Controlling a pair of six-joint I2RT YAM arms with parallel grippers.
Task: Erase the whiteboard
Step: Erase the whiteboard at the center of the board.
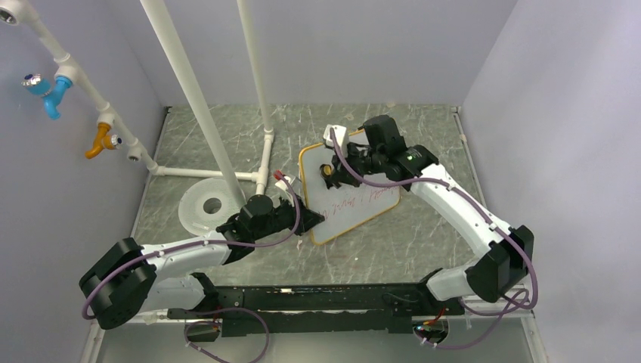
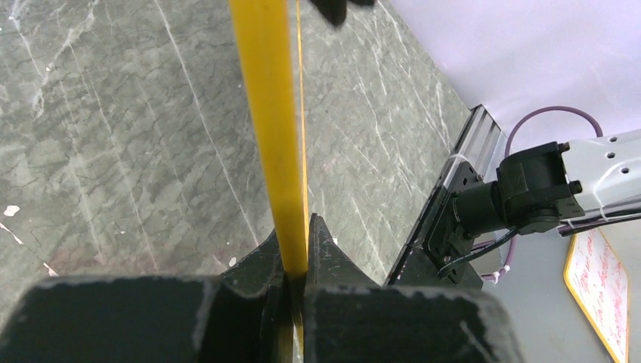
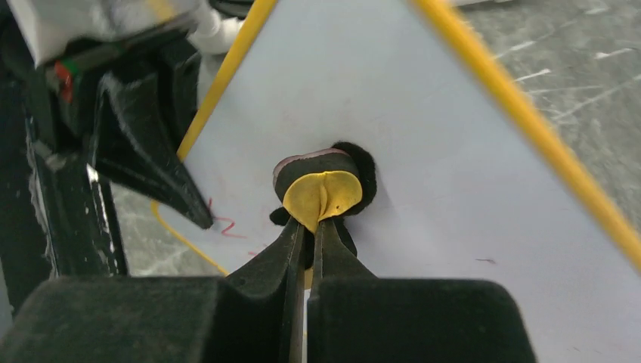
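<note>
A: Where is the small, flat, white rectangular whiteboard (image 1: 338,221) with the thin orange-tan wooden frame?

B: Above the middle of the grey marbled table (image 1: 423,234), turned on a diagonal between the two arms. The left hand (image 1: 306,218) is pinched tight on its near-left frame edge (image 2: 266,113) and steadies it.

A: And the right hand (image 3: 306,227)?

B: It is closed on a small yellow-and-black eraser pad (image 3: 321,189). The pad's dark face presses on the board toward its far-left corner.

A: What is left to wipe?

B: The red handwritten scrawl (image 1: 363,198) across the middle and right looks untouched, so I judge the erasing has barely begun.

A: How should the stroke go?

B: Drag the pad toward the writing with its face flat, under even pressure and in overlapping passes. The left hand's clamp should resist the drag so the board doesn't pivot. From the wrist views I can tell that the board is tipped up off the table. Press gently, or it may slip out of the clamp.
</note>
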